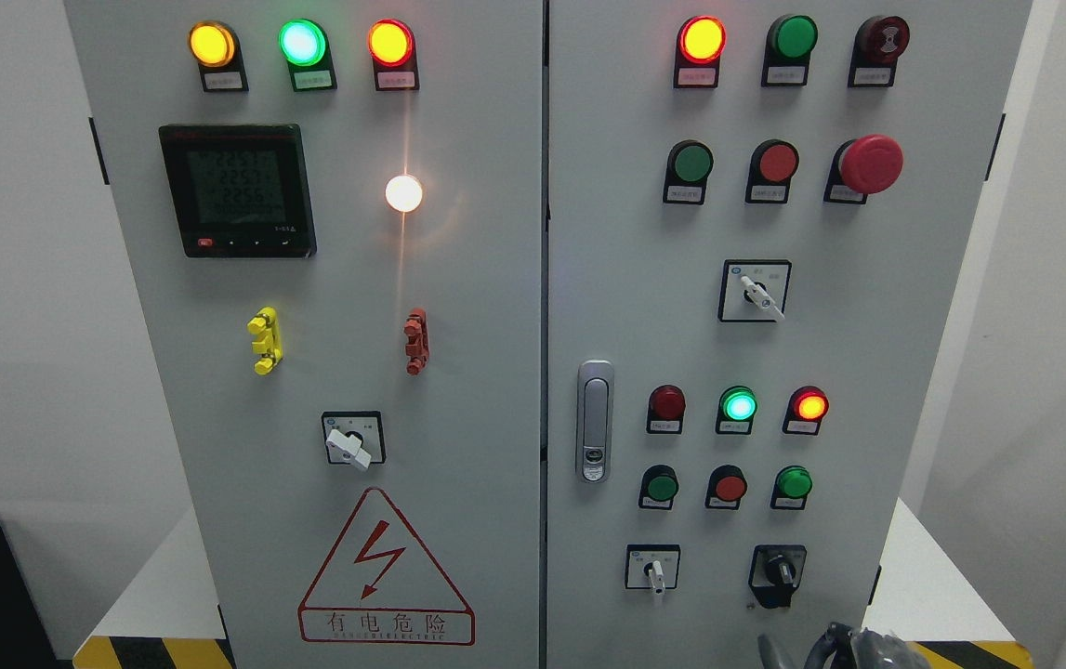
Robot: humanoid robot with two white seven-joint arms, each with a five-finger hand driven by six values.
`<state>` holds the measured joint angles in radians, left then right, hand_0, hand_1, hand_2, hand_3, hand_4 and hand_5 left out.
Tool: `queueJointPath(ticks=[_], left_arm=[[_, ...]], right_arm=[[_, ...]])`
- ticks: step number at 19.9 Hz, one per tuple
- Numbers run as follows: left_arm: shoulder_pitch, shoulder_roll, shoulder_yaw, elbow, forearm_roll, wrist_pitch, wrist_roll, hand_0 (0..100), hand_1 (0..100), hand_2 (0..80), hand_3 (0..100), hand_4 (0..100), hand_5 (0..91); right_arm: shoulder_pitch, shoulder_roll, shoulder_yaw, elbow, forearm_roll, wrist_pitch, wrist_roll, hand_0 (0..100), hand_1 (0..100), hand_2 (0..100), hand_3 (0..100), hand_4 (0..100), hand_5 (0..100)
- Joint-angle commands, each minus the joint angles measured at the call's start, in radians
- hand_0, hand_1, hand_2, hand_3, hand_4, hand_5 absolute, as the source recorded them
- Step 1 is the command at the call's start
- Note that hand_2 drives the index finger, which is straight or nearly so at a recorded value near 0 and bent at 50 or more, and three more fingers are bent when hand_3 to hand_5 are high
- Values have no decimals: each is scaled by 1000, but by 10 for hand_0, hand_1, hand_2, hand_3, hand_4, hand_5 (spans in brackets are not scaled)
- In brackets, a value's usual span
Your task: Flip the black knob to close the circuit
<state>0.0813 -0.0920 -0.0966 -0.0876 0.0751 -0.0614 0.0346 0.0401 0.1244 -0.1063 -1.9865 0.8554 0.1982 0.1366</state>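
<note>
At the lower right corner of the right door of the grey cabinet [458, 279] we see the black knob [779, 570]. It sits on a black square plate, and its handle seems to point upward, a little tilted to the left. Just to the left of it, in the same row, there is a selector switch [653, 569] with a white lever that points down.

Below the black knob, at the bottom edge of the picture, a dark grey hand [844, 648] shows only its top part. It is near the knob but it does not touch it. From this small part we cannot tell whether the fingers are open or closed, and we cannot tell from which side its arm comes in.

Above the knob row we see three small buttons, green, red and green, and above them three lamps; the green lamp [738, 406] and the red lamp [809, 406] beside it are lit. The door handle [595, 421] stands at the left edge of the right door. Near the top right corner of this door there is a big red mushroom button [870, 164].

On the left door we see a digital meter [237, 190], a bright white lamp [403, 193], and a red warning triangle [386, 571] at the bottom edge.
</note>
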Motion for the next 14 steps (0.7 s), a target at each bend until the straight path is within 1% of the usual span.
queueJointPath(ticks=[1,2,3,4,6,7,8,9,10,11,12,13,14], left_arm=[[0,0,0,0,0,0,1,120,556,0,0,0,0],[0,0,0,0,0,0,1,120,556,0,0,0,0],[0,0,0,0,0,0,1,120,556,0,0,0,0],[0,0,0,0,0,0,1,120,556,0,0,0,0],[0,0,0,0,0,0,1,120,556,0,0,0,0],[0,0,0,0,0,0,1,120,556,0,0,0,0],[0,0,0,0,0,0,1,120,556,0,0,0,0],[0,0,0,0,0,0,1,120,556,0,0,0,0],[0,0,0,0,0,0,1,120,556,0,0,0,0],[0,0,0,0,0,0,1,120,556,0,0,0,0],[0,0,0,0,0,0,1,120,556,0,0,0,0],[0,0,0,0,0,0,1,120,556,0,0,0,0],[0,0,0,0,0,0,1,120,556,0,0,0,0]], right_arm=[[156,-2,53,-104,-521,-130,-84,0,32,226,399,366,332],[178,-3,51,-104,-606,-172,-86,0,32,170,340,304,255],[196,-5,50,-104,-665,-203,-84,0,32,139,310,270,212],[216,-6,50,-104,-702,-232,-83,0,34,108,284,251,176],[262,-12,50,-104,-777,-273,-74,0,35,80,255,215,136],[282,-12,51,-104,-826,-282,-68,0,32,54,225,180,106],[296,-12,53,-104,-873,-286,-43,0,26,38,210,153,91],[307,-12,53,-104,-915,-289,-10,0,17,17,186,124,62],[316,-12,53,-104,-949,-292,20,0,4,0,144,86,22],[322,-12,53,-104,-967,-296,35,0,0,0,122,66,0],[323,-12,53,-104,-981,-301,44,0,1,0,88,22,0],[328,-14,53,-104,-993,-303,49,0,2,0,49,0,0],[333,-14,53,-104,-1010,-303,52,0,2,0,29,0,0]])
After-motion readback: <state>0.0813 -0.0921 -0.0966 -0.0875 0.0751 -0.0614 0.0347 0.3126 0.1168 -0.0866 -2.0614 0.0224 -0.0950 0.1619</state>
